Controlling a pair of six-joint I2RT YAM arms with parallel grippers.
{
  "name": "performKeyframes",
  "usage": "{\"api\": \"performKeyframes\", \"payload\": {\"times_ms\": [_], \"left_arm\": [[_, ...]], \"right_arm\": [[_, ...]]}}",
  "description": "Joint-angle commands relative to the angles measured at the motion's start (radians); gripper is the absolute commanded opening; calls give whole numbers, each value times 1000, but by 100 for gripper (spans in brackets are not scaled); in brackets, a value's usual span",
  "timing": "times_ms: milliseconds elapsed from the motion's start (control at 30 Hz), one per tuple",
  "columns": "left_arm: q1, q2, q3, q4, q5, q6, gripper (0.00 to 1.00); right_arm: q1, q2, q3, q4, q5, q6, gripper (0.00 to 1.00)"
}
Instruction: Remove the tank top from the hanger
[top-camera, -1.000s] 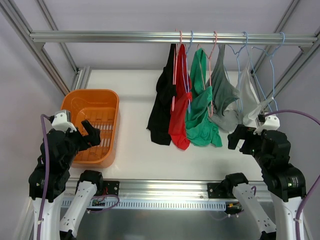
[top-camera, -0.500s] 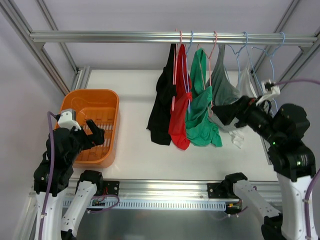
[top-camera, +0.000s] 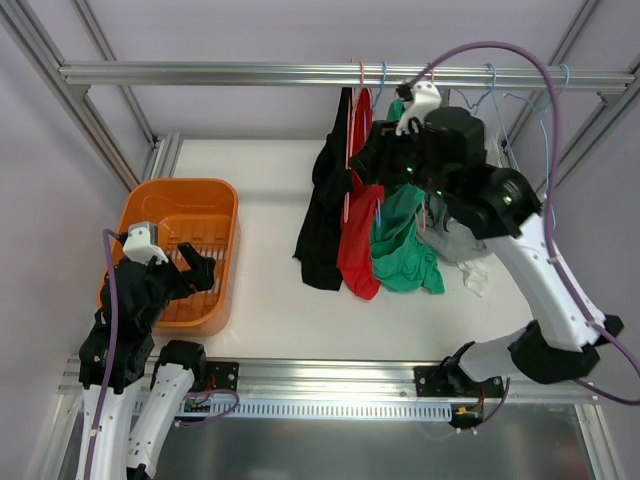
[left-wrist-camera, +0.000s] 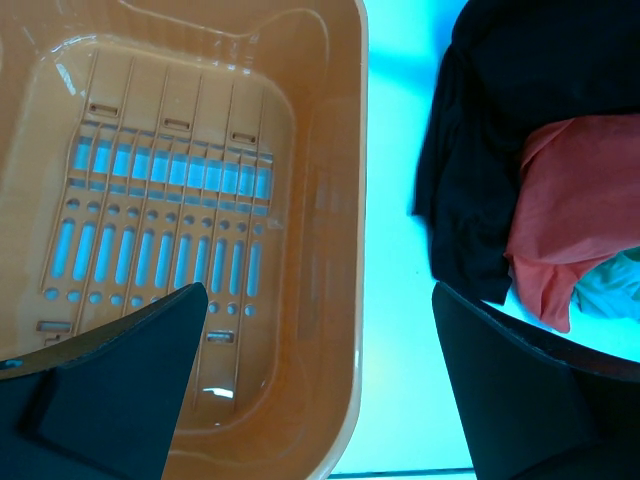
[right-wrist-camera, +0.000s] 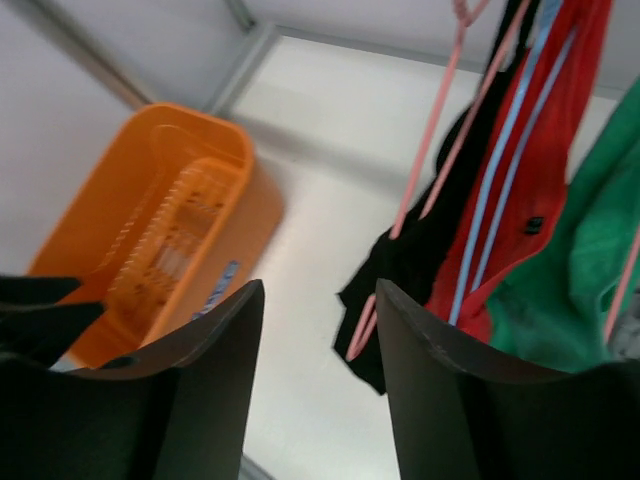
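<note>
Right gripper (right-wrist-camera: 318, 300) now up at the red tank top (top-camera: 357, 250), jaws apart, empty; left gripper (left-wrist-camera: 320, 300) agape over orange basket (top-camera: 180, 184).

Red tank top (top-camera: 357, 250), hanging limp, straps over blue hanger (right-wrist-camera: 502, 172)

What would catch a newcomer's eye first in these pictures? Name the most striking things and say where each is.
A bright row of clothes hangs from the rail at the back right: a black top, a red top and a green top. The right arm stands high among them, the right end effector open near the red top. At the left sits an orange basket, the left end effector open over its near edge.
</note>
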Motion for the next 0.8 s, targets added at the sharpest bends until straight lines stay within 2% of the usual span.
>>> {"api": "performKeyframes", "payload": {"times_ms": [0,67,233,400,500,700,767], "left_arm": [[-7,-21,-8,62,33,-4,99],[-7,-30,-11,65,33,-4,99],[-5,-17,-16,68,62,-3,99],[-5,-11,-17,73,81,-1,99],[-7,-11,-21,75,84,-1,99],[-7,8,-22,81,110,3,99],[-7,6,-22,82,111,5,99]], "right_arm": [[9,108,96,-10,194,-58,50],[12,145,119,-11,259,-67,48],[14,230,133,-7,309,-92,46],[14,293,133,4,421,-109,39],[12,323,137,25,432,-110,31],[11,357,180,61,440,-101,26],[11,369,203,61,441,-101,20]]}}
